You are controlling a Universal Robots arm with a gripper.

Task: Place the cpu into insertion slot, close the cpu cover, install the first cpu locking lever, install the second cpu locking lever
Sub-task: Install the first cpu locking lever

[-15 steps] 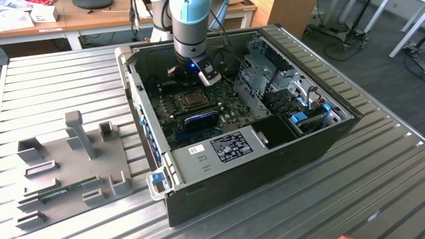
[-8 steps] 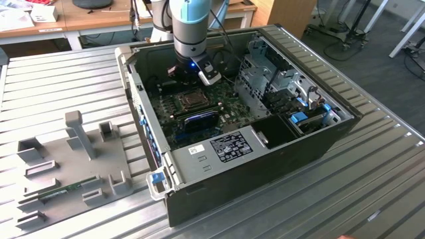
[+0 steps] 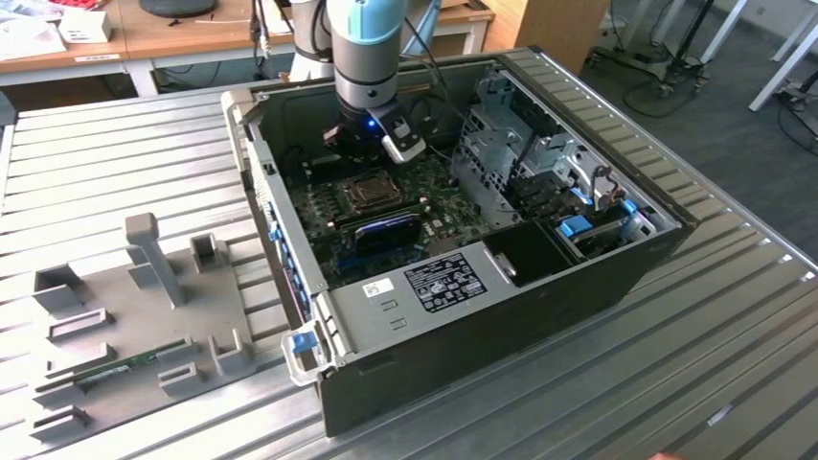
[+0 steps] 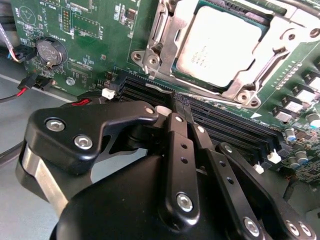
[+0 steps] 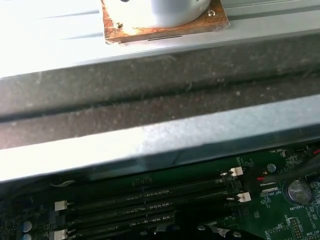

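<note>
Where the open black tower computer case (image 3: 511, 355) lies on its side on the ribbed grey metal table (image 3: 115, 153), the contents are listed as follows.

Item 1: black linked-finger gripper (image 4: 176, 102), on the blue-and-grey arm, reaching down into the case at the upper middle of the exterior view. Fingers are clenched together with nothing seen between them. Tip hangs over the long narrow black memory slots (image 4: 230, 125), just beside the socket and not touching it.

Item 2: small flat square cpu with a dull grey metal top (image 4: 220, 50). Seated inside the square metal-rimmed insertion slot (image 4: 142, 57) on the green motherboard (image 4: 90, 25).

Item 3: thin silvery metal cpu cover with a large central window (image 4: 170, 45). Lies flat over the chip's edges, with the chip's top showing through the window. Whether the locking levers are latched cannot be told.

Item 4: round silver coin battery in a black holder (image 4: 50, 50), on the board, well apart from the socket. Red and black wires (image 4: 25, 85) near it.

Item 5: flat grey fixture plate with upright posts (image 3: 141, 316), on the table at the lower part of the exterior view's left, beside the case.
</note>
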